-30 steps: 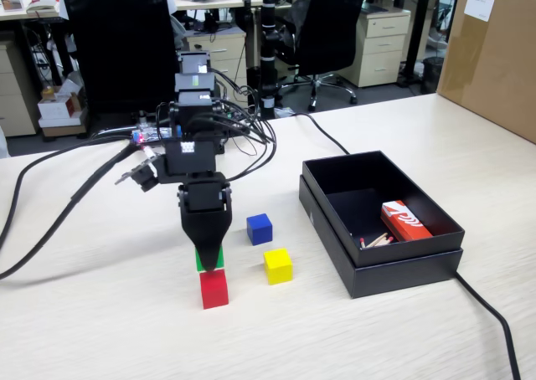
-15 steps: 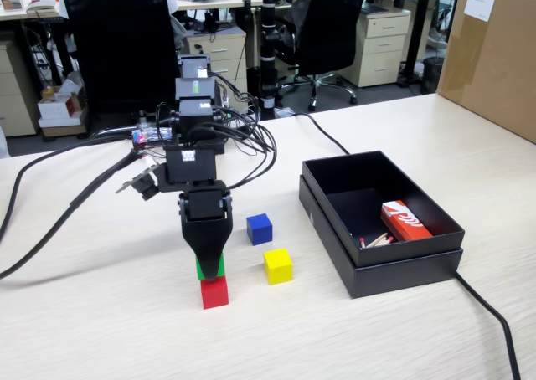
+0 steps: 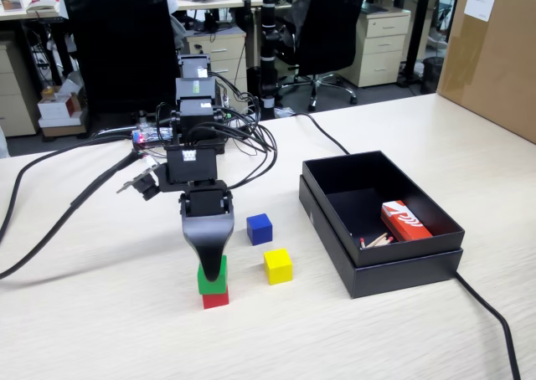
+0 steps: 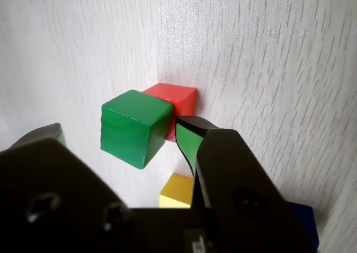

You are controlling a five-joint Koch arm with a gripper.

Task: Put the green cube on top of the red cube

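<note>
the green cube (image 3: 212,283) sits on top of the red cube (image 3: 216,299), near the table's (image 3: 100,330) front edge in the fixed view, with the gripper (image 3: 211,267) directly above and just behind the stack. right of the stack lies the yellow cube (image 3: 278,265), and the blue cube (image 3: 260,228) lies behind that one, the two apart. further right stands an open box (image 3: 402,263) holding a packet (image 3: 405,221) and some matchsticks (image 3: 377,241) in its near part.

On the pale wood-grain tabletop (image 3: 402,338), a small blue cube (image 3: 259,228) sits near a small yellow cube (image 3: 278,265). To their right in the fixed view, an open black rectangular box (image 3: 335,221) holds a red-and-white packet (image 3: 405,221) and several matchsticks (image 3: 377,240).
</note>
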